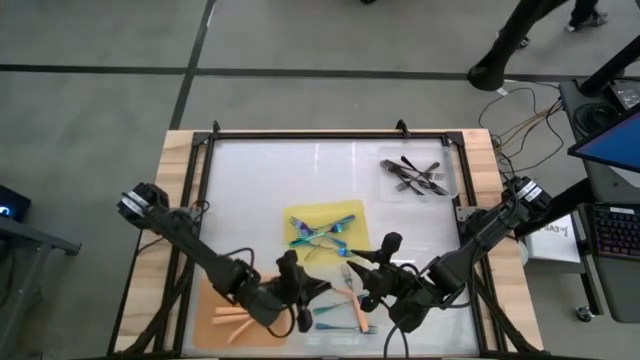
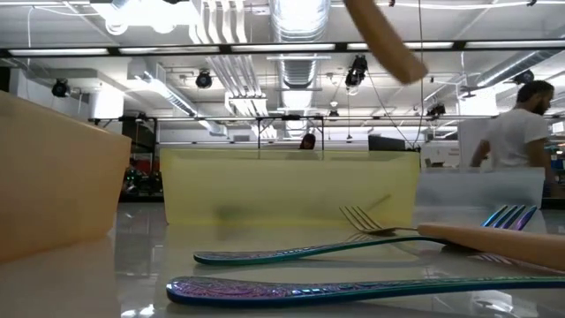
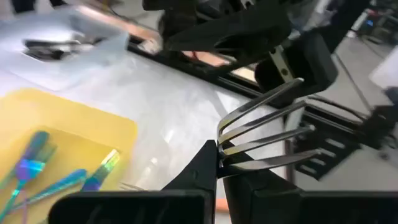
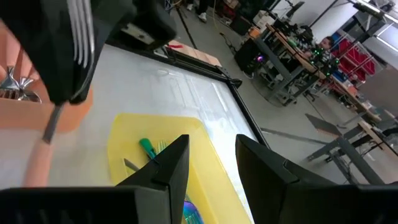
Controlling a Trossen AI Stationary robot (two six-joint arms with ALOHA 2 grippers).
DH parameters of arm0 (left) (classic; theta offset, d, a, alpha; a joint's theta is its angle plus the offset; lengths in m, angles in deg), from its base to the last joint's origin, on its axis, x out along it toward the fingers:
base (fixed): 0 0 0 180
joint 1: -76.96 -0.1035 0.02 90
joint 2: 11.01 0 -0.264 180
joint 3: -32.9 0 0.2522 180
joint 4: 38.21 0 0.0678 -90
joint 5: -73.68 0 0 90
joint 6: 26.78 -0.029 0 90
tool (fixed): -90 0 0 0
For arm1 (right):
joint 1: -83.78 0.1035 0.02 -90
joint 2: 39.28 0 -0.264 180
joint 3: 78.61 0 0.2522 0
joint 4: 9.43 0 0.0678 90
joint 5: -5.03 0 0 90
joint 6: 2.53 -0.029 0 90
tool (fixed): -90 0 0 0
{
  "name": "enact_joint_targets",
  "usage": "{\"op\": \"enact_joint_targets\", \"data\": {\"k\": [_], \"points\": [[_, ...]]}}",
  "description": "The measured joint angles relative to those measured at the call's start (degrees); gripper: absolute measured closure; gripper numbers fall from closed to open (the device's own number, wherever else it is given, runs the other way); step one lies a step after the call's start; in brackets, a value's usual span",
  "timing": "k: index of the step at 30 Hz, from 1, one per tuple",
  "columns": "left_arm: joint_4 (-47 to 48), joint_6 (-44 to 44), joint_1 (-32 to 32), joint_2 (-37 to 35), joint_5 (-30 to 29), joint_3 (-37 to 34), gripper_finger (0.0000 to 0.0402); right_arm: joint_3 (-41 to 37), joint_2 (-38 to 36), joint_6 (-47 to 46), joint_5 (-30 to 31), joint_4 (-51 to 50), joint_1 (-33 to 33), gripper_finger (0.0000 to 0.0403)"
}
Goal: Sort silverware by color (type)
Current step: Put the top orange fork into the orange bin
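High view and both wrist views show left claw (image 3: pixel 217 163) gripping fork (image 3: pixel 267 130)

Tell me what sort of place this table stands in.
Probably an open robotics lab or workshop: bare ceiling pipes and ducts overhead, long workbenches loaded with equipment, and loose cables trailing across the grey floor beside the table.

- Blue-teal forks (image 2: pixel 353 287): iridescent metal, glossy (rainbow sheen).
- Bench (image 1: pixel 260 180): smooth white top, glossy; wood edges.
- Yellow tray (image 1: pixel 355 213): matt plastic.
- Fork tines (image 3: pixel 267 134): polished silver metal.
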Motion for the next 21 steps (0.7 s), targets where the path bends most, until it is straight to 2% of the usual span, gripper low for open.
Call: {"op": "enact_joint_targets", "data": {"k": [3, 8, 15, 18, 21], "points": [[1.3, 0.6, -1.7, -2.5, 4.3, 0.0, 0.0401, 0.0, 0.0, 0.1, 0.0, -0.9, 0.0, 0.0280], [10.0, 3.4, -2.6, -8.9, 5.6, 0.0, 0.0401, 0.0, 0.0, -0.2, 0.0, -3.7, 0.0, 0.0280], [31.6, 23.1, -0.3, -17.6, 6.6, 0.0, 0.0401, 0.0, 0.0, -7.9, 0.0, -10.1, 0.0, 0.0280], [36.9, 31.2, 1.3, -19.6, 9.5, 0.0, 0.0401, 0.0, 0.0, -11.5, -0.2, -13.4, 0.0, 0.0280], [38.0, 36.0, 2.8, -20.4, 11.9, 0.0, 0.0401, 0.0, 0.0, -14.1, -0.3, -15.9, 0.0, 0.0280]]}}
